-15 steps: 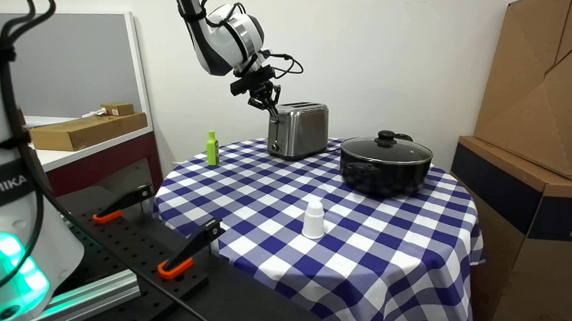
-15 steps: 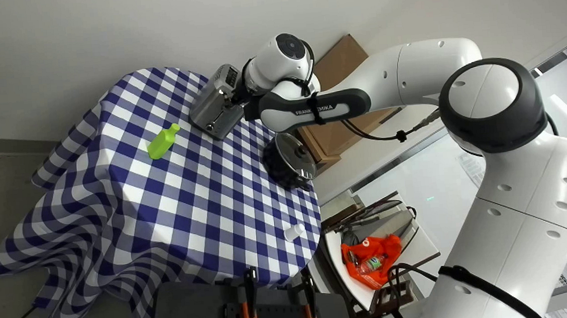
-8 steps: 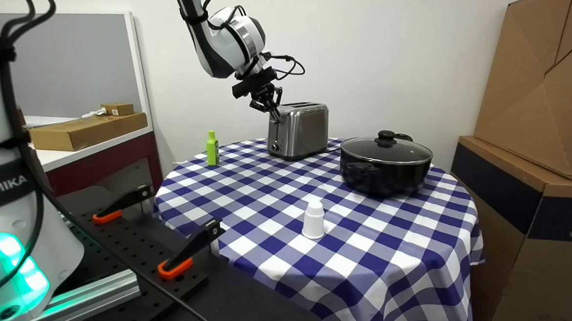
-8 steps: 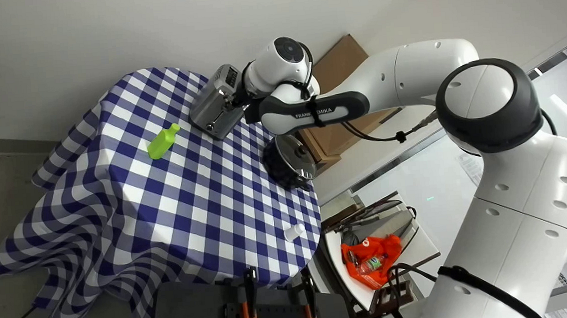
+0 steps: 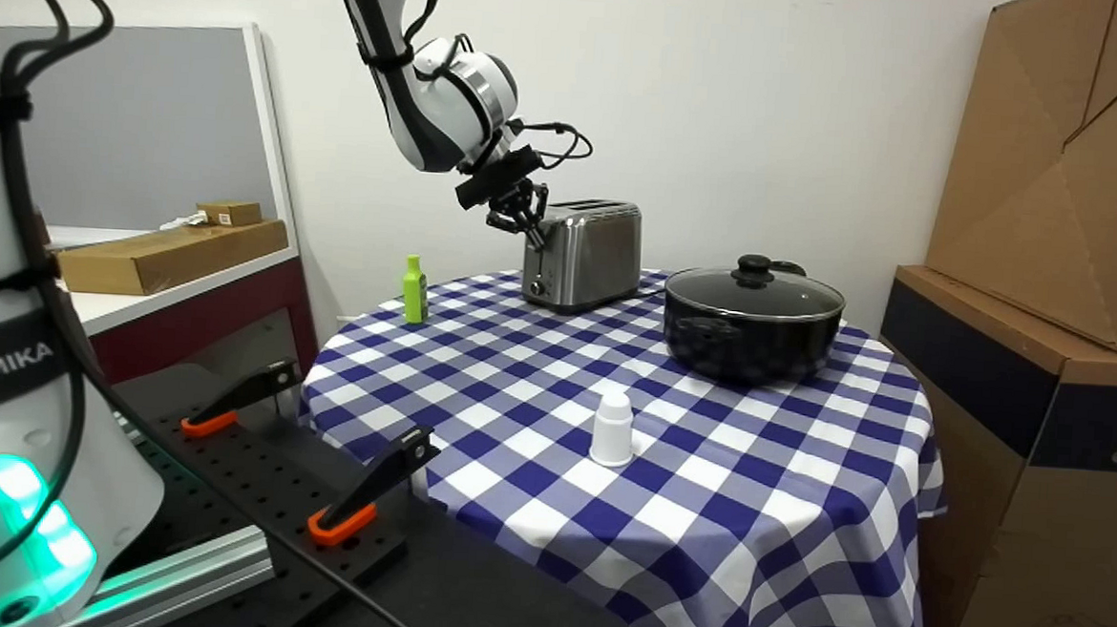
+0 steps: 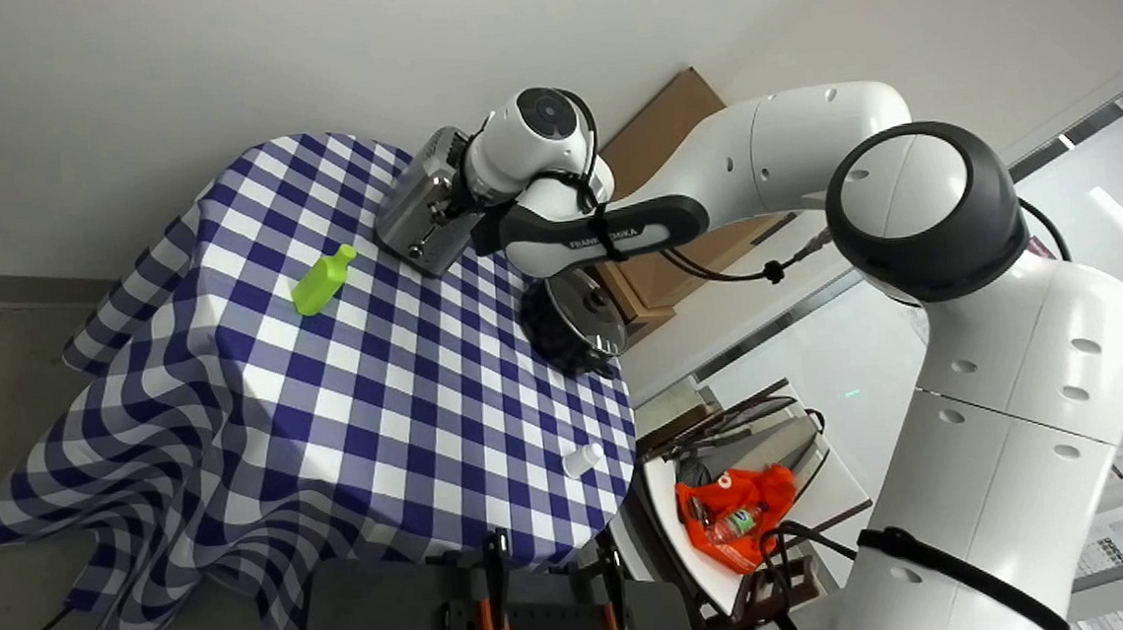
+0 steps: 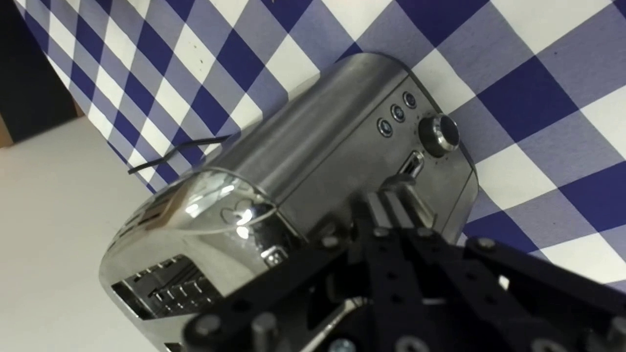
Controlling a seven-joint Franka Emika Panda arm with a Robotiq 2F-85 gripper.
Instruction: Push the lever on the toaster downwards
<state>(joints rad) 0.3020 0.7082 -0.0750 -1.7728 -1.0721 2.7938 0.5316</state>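
Observation:
The silver toaster (image 5: 600, 254) stands at the back of the table; it also shows in an exterior view (image 6: 402, 217) and in the wrist view (image 7: 337, 142). In the wrist view its lever (image 7: 421, 203) is a dark piece with a silver edge, partly hidden by my fingers. A slot (image 7: 413, 164) shows beyond it, toward the knob. My gripper (image 7: 391, 210) is shut, fingers side by side with nothing seen between them. The fingertips are at the lever on the toaster's front face; exact contact is hard to tell. In an exterior view the gripper (image 5: 536, 241) points down along that face.
A black pot with glass lid (image 5: 754, 324) stands beside the toaster. A green bottle (image 5: 415, 290) and a white cup-like object (image 5: 613, 431) stand on the checkered tablecloth (image 5: 496, 406). Cardboard boxes (image 5: 1023, 395) stand beside the table. A wall is behind the toaster.
My arm and shut gripper have moved down along the toaster's front face, mostly in the last half second. The toaster and the other objects have stayed in place.

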